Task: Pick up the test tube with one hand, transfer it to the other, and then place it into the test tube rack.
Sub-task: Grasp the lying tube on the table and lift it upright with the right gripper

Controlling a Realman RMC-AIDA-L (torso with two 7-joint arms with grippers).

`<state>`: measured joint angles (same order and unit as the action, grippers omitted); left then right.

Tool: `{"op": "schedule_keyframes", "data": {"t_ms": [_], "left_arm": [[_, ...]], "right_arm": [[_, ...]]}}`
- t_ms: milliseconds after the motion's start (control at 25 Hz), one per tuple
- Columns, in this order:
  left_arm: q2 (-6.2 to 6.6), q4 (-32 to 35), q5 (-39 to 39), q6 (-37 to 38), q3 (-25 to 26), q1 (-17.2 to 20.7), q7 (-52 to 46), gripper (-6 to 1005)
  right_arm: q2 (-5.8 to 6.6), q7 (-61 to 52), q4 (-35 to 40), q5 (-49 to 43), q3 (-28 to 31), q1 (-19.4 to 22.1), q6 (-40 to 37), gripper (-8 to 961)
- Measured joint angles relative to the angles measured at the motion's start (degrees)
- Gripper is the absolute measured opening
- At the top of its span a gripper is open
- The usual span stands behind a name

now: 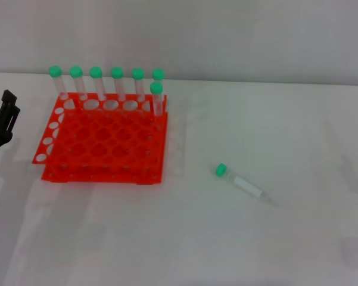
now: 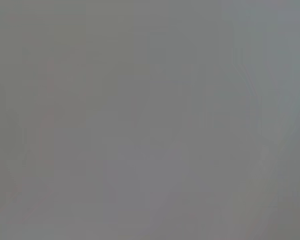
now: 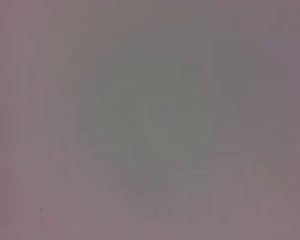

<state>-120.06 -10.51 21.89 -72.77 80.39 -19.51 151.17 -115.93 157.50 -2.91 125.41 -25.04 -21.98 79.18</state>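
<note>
The test tube lies on its side on the white table, right of centre, green cap toward the rack and pointed tip toward the front right. The orange-red test tube rack stands at the left middle, with several green-capped tubes upright in its back row and one at its right back corner. My left gripper shows as black parts at the far left edge, left of the rack and far from the tube. My right gripper is out of view. Both wrist views show only a plain grey surface.
The white table runs from the rack to the right edge and the front. A pale wall stands behind the table.
</note>
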Motion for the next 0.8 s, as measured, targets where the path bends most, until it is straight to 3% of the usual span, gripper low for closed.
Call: {"op": "schedule_keyframes", "data": {"t_ms": [480, 680, 800], "left_arm": [[-0.06, 0.1, 0.1, 0.0, 0.3, 0.2, -0.3, 764], [-0.12, 0.0, 0.1, -0.5, 0.0, 0.5, -0.3, 760], [-0.15, 0.1, 0.1, -0.5, 0.0, 0.6, -0.3, 758]], "right_arm": [[-0.03, -1.2, -0.7, -0.2, -0.2, -0.9, 0.1, 832], [0.64, -14.2, 3.8, -4.9, -4.0, -1.9, 0.0, 828], [0.85, -27.9, 13.5, -9.9, -10.6, -2.2, -2.2, 826]]}}
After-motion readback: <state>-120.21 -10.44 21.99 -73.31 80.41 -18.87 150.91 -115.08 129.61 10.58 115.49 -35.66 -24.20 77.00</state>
